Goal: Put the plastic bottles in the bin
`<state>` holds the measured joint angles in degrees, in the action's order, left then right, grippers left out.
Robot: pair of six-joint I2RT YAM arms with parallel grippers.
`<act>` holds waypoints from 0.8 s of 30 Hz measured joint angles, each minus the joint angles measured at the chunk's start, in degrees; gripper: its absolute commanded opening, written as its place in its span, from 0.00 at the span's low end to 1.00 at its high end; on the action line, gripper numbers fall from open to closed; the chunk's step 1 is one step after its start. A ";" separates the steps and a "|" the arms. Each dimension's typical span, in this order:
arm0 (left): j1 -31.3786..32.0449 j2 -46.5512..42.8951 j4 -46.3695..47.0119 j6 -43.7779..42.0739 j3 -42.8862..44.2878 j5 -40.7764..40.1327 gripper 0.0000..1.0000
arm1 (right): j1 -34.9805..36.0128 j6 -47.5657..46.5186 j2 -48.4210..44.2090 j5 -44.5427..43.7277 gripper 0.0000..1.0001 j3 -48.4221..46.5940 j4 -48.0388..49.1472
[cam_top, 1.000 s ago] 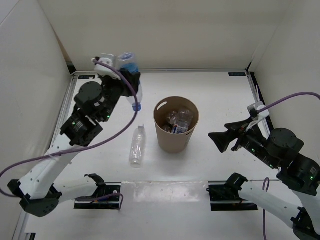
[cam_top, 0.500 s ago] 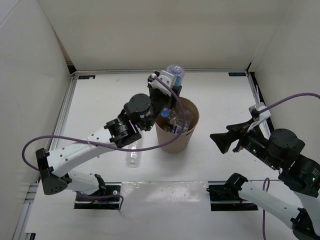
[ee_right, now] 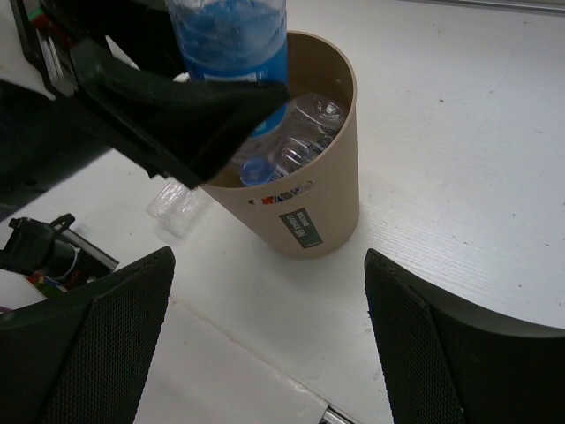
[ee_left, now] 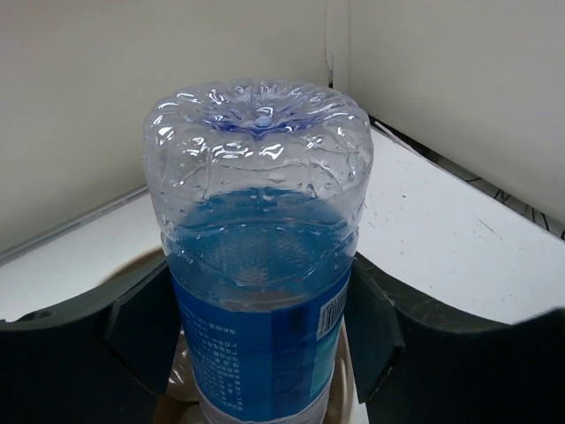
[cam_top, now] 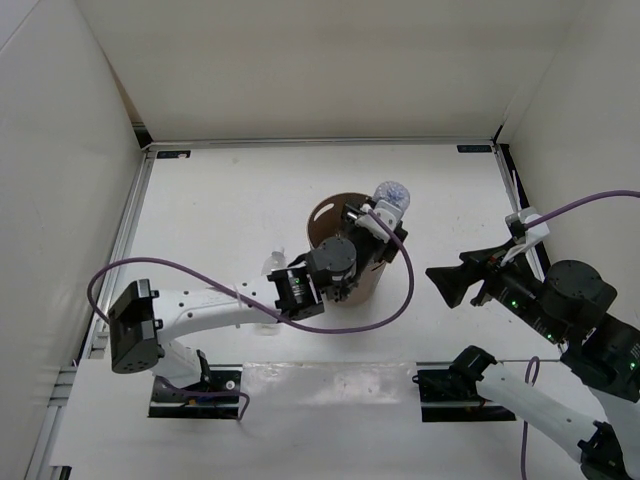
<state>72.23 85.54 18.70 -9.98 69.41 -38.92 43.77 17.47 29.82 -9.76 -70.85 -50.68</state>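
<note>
Hovering over the bin with the left end effector, centre of the top view. Blue-labelled bottle sandwiched between the fingers: base up, cap end down, long axis near vertical, lower end inside the rim (per the right wrist view). Can't tell whether pinched or merely flanked by the pads: no visible gap, no clear squeeze either.

Straight down from end effector to bin mouth, so probably just needs letting go; no sideways shift called for. Base showing near the upper right of the rim in the top view, so some risk of clipping the rim on the drop. Several clear bottles heaped inside, so may land on top and stick out.

Right end effector at right of frame, spread wide, holding nothing, pointed toward the bin but well apart.

One more clear bottle lying on the bench just left of the bin, mostly hidden under the left arm; axis unreadable. Nearer to the left arm, judging by position.
</note>
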 measured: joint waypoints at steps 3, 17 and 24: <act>1.77 0.50 2.89 -0.31 -1.77 -1.70 0.91 | -0.90 -0.07 -0.07 0.83 0.89 0.00 -0.02; 8.76 1.16 18.01 -15.17 -4.22 -12.00 1.00 | -4.13 -0.11 -0.22 4.44 0.89 0.02 -0.04; 12.00 -5.51 18.12 -34.71 7.30 -18.88 1.00 | -5.20 -0.13 -0.70 5.84 0.89 1.09 0.44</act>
<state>84.23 80.03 36.82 -44.69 76.71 -57.80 38.57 17.34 29.12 -3.92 -69.76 -50.24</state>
